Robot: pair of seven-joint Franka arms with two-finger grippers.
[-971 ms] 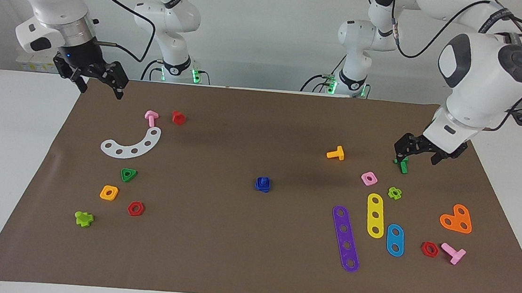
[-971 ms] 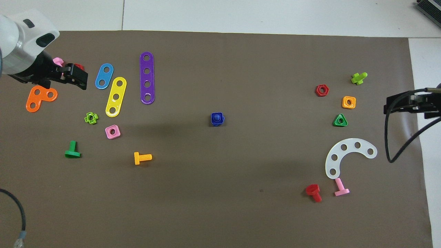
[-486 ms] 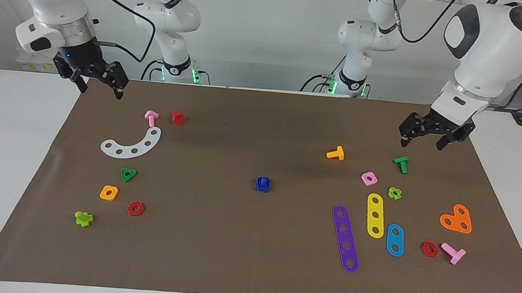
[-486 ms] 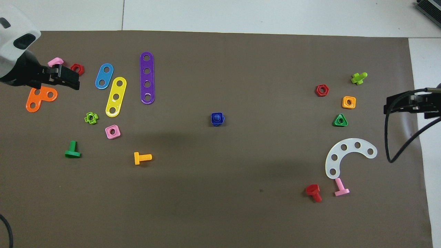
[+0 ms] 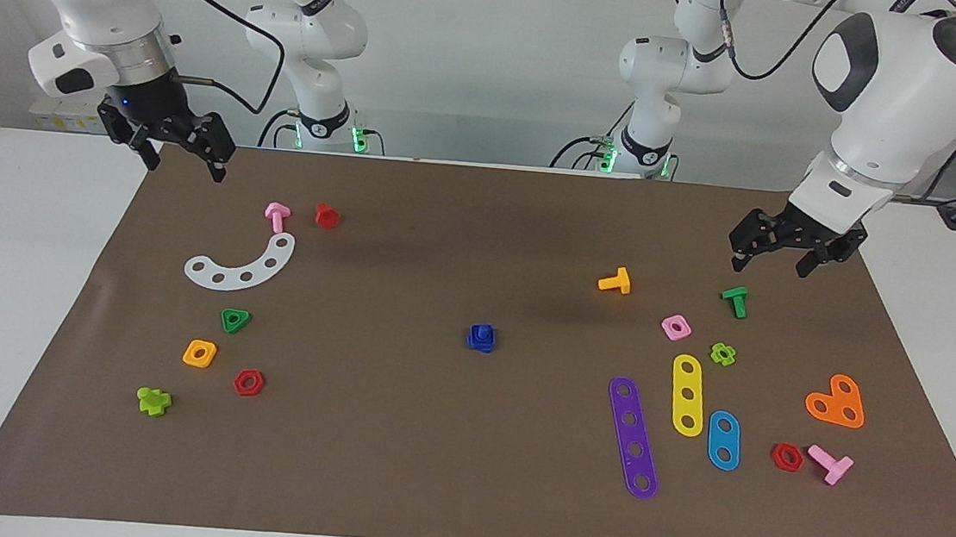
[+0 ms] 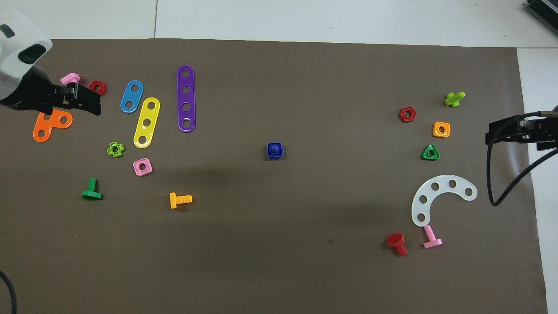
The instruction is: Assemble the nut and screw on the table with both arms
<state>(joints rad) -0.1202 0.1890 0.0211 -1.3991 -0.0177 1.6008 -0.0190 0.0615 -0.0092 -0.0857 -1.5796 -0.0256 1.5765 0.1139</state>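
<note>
Black left end effector [image 5: 772, 248] and right end effector [image 5: 179, 149] hang spread, empty.

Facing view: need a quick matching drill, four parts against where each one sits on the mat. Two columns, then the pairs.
Things:
1. nut
2. orange heart-shaped plate
3. white curved strip
4. purple four-hole strip

Places:
A. toward the right arm's end, beside a pink screw
B. middle of the mat, with the screw seated in it
C. toward the left arm's end, beside the yellow strip
D. toward the left arm's end, nearest the mat's short edge

Pairs: 1-B, 2-D, 3-A, 4-C
</note>
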